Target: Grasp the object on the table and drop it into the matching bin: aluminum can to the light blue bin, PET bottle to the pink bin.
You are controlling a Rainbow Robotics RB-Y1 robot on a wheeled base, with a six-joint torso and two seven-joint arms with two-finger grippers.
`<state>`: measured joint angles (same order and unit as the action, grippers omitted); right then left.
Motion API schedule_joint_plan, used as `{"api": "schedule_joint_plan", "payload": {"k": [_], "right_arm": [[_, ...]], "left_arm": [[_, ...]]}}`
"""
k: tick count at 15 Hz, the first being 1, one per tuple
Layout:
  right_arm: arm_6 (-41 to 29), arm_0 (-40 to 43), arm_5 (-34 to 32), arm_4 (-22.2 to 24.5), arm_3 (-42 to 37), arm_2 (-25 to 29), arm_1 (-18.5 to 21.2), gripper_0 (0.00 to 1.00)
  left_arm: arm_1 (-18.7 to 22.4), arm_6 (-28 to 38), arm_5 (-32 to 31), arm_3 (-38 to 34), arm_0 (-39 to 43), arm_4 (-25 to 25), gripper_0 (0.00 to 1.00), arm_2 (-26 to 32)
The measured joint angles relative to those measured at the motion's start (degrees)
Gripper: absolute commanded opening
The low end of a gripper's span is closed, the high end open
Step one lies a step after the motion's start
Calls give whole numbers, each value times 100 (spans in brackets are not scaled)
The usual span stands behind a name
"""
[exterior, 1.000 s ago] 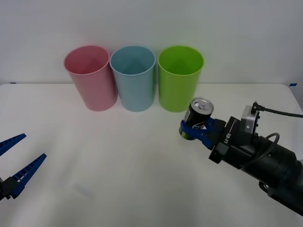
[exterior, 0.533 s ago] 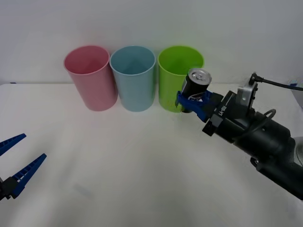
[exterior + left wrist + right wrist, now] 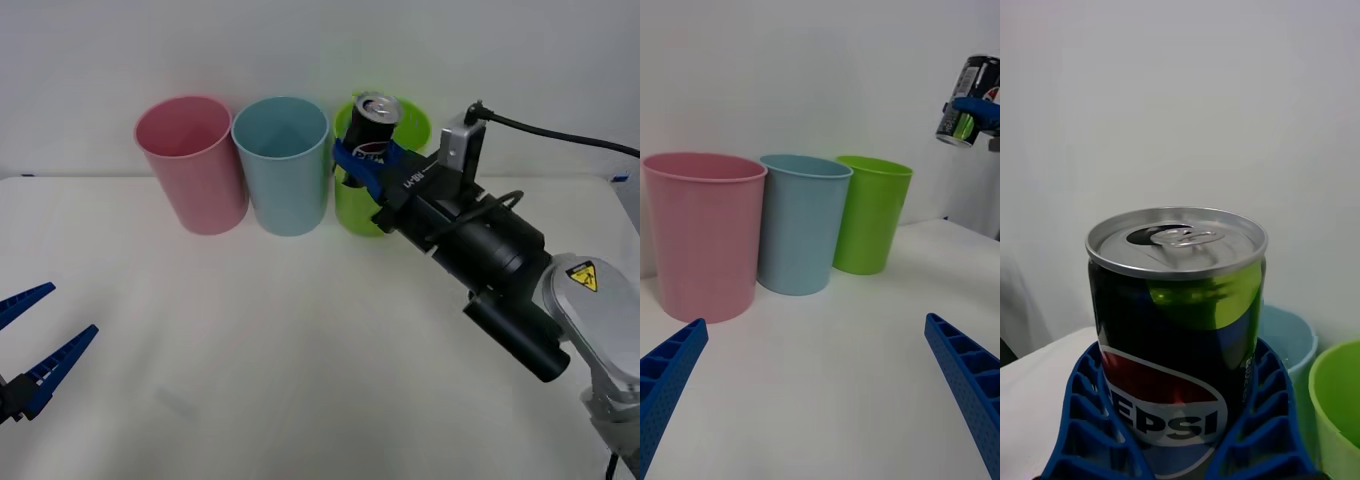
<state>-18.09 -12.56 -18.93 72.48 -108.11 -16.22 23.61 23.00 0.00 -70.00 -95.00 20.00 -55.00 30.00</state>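
Front view shows your right tool gripping the aluminum can aloft before the lime green bin, off the counter: grasp done, drop into the light blue bin pending, while your left tool idles wide apart

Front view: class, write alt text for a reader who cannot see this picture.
The right gripper holds a small dark can in the air over the lime green bin, beside the light blue bin. The pink bin stands leftmost on the white table, and the left gripper waits open at the near left edge.
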Motion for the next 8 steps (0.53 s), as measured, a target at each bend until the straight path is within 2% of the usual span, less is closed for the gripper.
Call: {"api": "schedule_joint_plan", "payload": {"k": [8], "right_arm": [[-36, -1543, 102, 1111, 2023, 311, -1339, 0]], "left_arm": [[0, 0, 0, 0, 0, 0, 100, 0]]}}
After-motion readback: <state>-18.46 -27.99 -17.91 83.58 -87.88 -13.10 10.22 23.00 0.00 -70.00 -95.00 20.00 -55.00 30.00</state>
